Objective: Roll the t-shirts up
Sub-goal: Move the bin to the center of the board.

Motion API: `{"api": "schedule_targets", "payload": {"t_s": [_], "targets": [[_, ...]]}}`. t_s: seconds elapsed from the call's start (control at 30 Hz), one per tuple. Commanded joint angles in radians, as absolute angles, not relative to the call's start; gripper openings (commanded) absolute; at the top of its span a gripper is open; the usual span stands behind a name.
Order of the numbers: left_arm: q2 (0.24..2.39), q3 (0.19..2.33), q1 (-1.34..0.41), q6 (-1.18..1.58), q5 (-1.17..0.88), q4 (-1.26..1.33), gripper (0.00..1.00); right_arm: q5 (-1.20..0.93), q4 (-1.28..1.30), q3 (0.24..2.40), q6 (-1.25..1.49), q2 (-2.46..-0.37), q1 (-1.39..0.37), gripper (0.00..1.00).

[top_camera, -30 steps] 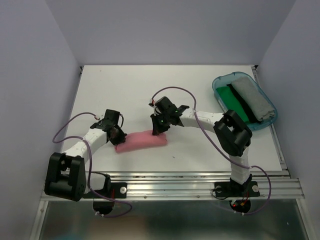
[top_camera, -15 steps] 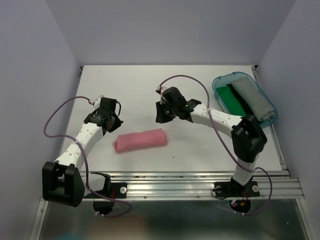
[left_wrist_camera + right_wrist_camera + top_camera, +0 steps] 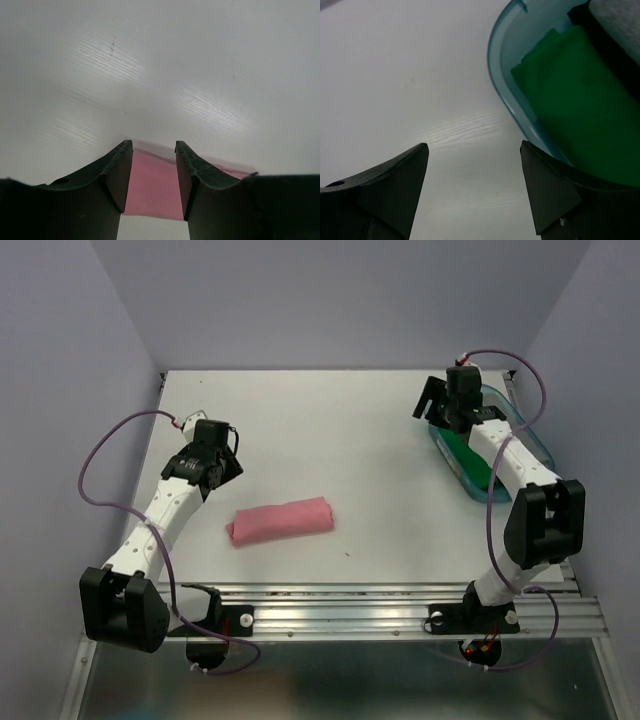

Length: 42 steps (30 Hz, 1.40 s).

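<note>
A salmon-pink t-shirt (image 3: 282, 520) lies rolled up on the white table, near the front centre. My left gripper (image 3: 222, 470) hovers up and to the left of it, apart from it, open. In the left wrist view the pink t-shirt (image 3: 152, 185) shows beyond the empty left gripper (image 3: 153, 145). My right gripper (image 3: 433, 406) hangs open at the far-left rim of the teal tub (image 3: 470, 480). The right gripper (image 3: 474, 145) holds nothing, with bare table under it. A green t-shirt (image 3: 580, 100) and a grey one (image 3: 620, 20) lie in the tub (image 3: 500, 75).
A dark strip (image 3: 605, 45) lies between the green and grey shirts. My right arm stretches over the tub and hides most of it from above. Lilac walls close in the table on three sides, and a metal rail (image 3: 340, 605) runs along the front edge.
Both grippers were shut at the pink roll's ends; they have let go and opened. The left one backed off up-left. The right arm swung far right to the tub.
</note>
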State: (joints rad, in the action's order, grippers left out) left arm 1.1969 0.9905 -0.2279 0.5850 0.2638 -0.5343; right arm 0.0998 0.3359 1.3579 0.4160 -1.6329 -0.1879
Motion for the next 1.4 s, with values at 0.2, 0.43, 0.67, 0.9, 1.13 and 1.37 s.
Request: {"api": "schedule_targets", "payload": {"t_s": [0.2, 0.43, 0.67, 0.9, 1.13, 1.37], "targets": [[1.201, 1.028, -0.232, 0.557, 0.253, -0.517, 0.51, 0.169, 0.316, 1.63, 0.45, -1.908, -0.089, 0.8], [1.187, 1.048, -0.232, 0.554, 0.301, -0.543, 0.52, 0.094, 0.342, 1.82, 0.426, -2.104, -0.069, 0.81], [1.16, 1.042, -0.232, 0.554, 0.314, -0.555, 0.52, -0.153, 0.345, 1.956, 0.422, -2.244, -0.078, 0.77], [1.166, 1.034, -0.232, 0.561, 0.308, -0.56, 0.52, -0.203, 0.399, 2.06, 0.339, -2.315, -0.227, 0.77], [1.158, 1.026, -0.232, 0.566, 0.31, -0.568, 0.51, -0.225, 0.362, 1.971, 0.331, -2.281, -0.313, 0.76], [1.183, 1.003, -0.232, 0.572, 0.285, -0.552, 0.51, -0.206, 0.298, 1.807, 0.339, -2.177, -0.35, 0.76]]}}
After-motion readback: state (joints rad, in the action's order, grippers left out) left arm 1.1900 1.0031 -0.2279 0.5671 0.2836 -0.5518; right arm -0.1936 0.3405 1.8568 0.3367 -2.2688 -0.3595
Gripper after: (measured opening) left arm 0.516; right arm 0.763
